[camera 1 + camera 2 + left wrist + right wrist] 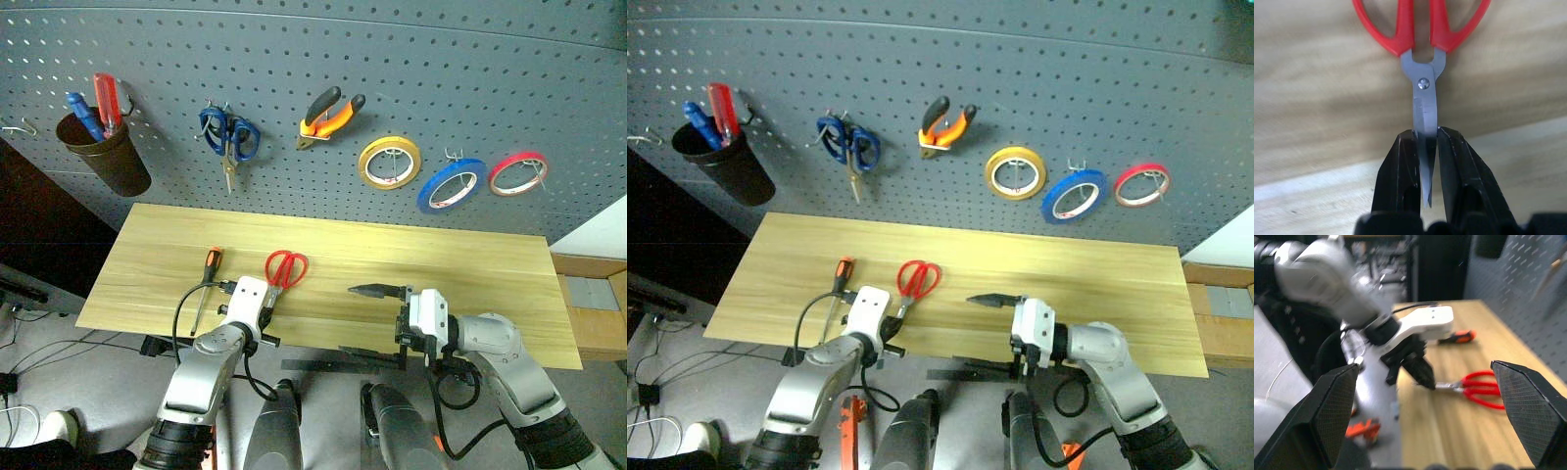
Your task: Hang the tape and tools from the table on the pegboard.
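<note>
Left claw pinches my red scissors' blade tips, handles at 12 o'clock free for a pegboard hook; right claw gapes empty.

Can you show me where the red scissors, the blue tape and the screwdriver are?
red scissors (286, 265), left eye view, on the red handles.
blue tape (452, 185), left eye view, on the ring's lower-left edge.
screwdriver (213, 260), left eye view, on the orange-and-black handle.

The desk of light yellowish planks spans the middle of the frame; the red-handled scissors lie left of centre; the screwdriver lies just left of them, near the front edge.
</note>
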Motion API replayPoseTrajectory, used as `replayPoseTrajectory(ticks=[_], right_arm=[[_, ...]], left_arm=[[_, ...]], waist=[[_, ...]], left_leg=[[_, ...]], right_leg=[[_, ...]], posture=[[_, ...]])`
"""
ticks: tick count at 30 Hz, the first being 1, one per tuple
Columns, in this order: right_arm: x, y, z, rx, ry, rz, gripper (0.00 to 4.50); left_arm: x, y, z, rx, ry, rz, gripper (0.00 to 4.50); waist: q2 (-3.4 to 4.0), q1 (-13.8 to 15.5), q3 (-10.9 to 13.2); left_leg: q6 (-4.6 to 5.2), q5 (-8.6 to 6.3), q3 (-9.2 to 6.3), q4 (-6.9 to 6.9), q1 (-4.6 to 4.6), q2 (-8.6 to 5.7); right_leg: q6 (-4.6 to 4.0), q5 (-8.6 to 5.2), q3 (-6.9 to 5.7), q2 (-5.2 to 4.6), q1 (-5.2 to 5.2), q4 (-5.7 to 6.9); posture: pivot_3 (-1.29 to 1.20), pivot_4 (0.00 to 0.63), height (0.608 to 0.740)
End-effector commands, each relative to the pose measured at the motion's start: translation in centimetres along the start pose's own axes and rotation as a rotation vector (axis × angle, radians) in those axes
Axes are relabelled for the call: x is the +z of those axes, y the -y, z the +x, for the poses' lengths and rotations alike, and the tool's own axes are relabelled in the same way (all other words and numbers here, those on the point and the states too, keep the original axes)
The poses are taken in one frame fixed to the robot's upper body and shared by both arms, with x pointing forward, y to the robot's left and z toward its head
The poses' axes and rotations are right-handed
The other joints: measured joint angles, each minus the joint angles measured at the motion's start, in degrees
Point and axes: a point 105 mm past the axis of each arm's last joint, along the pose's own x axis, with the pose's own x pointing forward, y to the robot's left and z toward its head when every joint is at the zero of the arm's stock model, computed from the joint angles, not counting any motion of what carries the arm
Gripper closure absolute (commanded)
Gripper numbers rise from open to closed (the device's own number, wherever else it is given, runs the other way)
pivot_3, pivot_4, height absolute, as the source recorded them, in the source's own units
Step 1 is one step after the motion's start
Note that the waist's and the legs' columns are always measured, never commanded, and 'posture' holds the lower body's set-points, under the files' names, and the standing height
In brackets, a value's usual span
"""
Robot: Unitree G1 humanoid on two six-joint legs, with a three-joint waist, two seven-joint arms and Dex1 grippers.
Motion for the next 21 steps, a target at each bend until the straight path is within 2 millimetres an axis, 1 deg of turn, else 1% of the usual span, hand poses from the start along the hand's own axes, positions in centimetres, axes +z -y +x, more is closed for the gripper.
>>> replayPoseTrajectory(ticks=[1,3,5,9,10,12,14,18,21], right_arm=[[2.8,0.9,-0.1,-0.093,0.119,-0.012,0.0],[3.5,1.4,0.0,-0.142,0.15,-0.018,0.0],[4.3,2.6,0.3,-0.226,0.176,-0.022,0.0],[4.5,4.7,0.6,-0.372,0.136,-0.067,0.0],[4.3,5.5,0.6,-0.427,0.088,-0.107,0.0],[4.9,6.5,0.6,-0.498,0.095,-0.103,0.0],[5.3,6.8,0.6,-0.534,0.113,-0.076,0.0],[5.4,6.7,0.6,-0.548,0.118,-0.073,0.0],[5.9,6.6,0.4,-0.547,0.141,-0.082,0.0]], left_arm=[[4.4,-0.5,-2.0,0.068,0.278,0.033,4.25],[5.6,-1.1,-3.1,0.136,0.39,0.031,4.25],[6.5,-1.3,-4.4,0.204,0.488,0.036,4.25],[7.4,-0.9,-5.5,0.236,0.587,0.038,4.25],[7.6,-0.7,-5.7,0.235,0.608,0.032,4.25],[8.2,-0.5,-6.1,0.257,0.65,0.026,4.25],[8.5,-0.3,-6.3,0.263,0.67,0.02,4.25],[8.3,0.0,-6.7,0.264,0.679,0.013,4.25],[8.4,-0.2,-7.8,0.281,0.708,0.016,4.25]], waist=[[0.0,0.19,0.0],[0.01,0.31,-0.03],[0.0,0.34,-0.06],[0.03,0.77,-0.12],[0.0,0.92,-0.14],[-0.02,1.13,-0.17],[-0.04,1.19,-0.18],[-0.07,1.2,-0.23],[-0.08,1.18,-0.24]], left_leg=[[-0.01,0.01,0.0,0.0,0.0,-0.01],[-0.02,0.01,0.0,0.0,0.0,0.0],[-0.03,0.01,0.0,0.0,0.0,0.0],[-0.05,0.02,0.01,0.0,0.0,-0.01],[-0.07,0.04,0.02,0.0,0.0,-0.04],[-0.08,0.04,0.02,0.01,-0.01,-0.04],[-0.08,0.04,0.02,0.0,-0.02,-0.04],[-0.08,0.04,0.02,-0.01,-0.05,-0.05],[-0.08,0.04,0.02,0.0,-0.05,-0.04]], right_leg=[[0.0,0.0,0.0,-0.01,0.0,0.0],[0.0,0.0,0.0,-0.03,0.0,0.0],[0.0,0.0,0.0,-0.03,0.0,-0.01],[-0.01,0.01,0.0,-0.02,-0.01,0.0],[0.0,0.01,0.0,-0.03,-0.01,0.0],[0.0,0.01,-0.01,-0.03,-0.01,0.0],[0.0,0.01,-0.01,-0.03,-0.02,-0.01],[-0.09,0.06,-0.03,-0.03,-0.03,-0.02],[-0.09,0.06,-0.04,-0.03,-0.03,-0.01]], posture=[[0.11,0.295,0.74],[0.12,0.287,0.74],[0.12,0.28,0.74],[0.12,0.268,0.74],[0.12,0.263,0.74],[0.12,0.26,0.74],[0.12,0.258,0.74],[0.12,0.257,0.74],[0.13,0.257,0.74]])
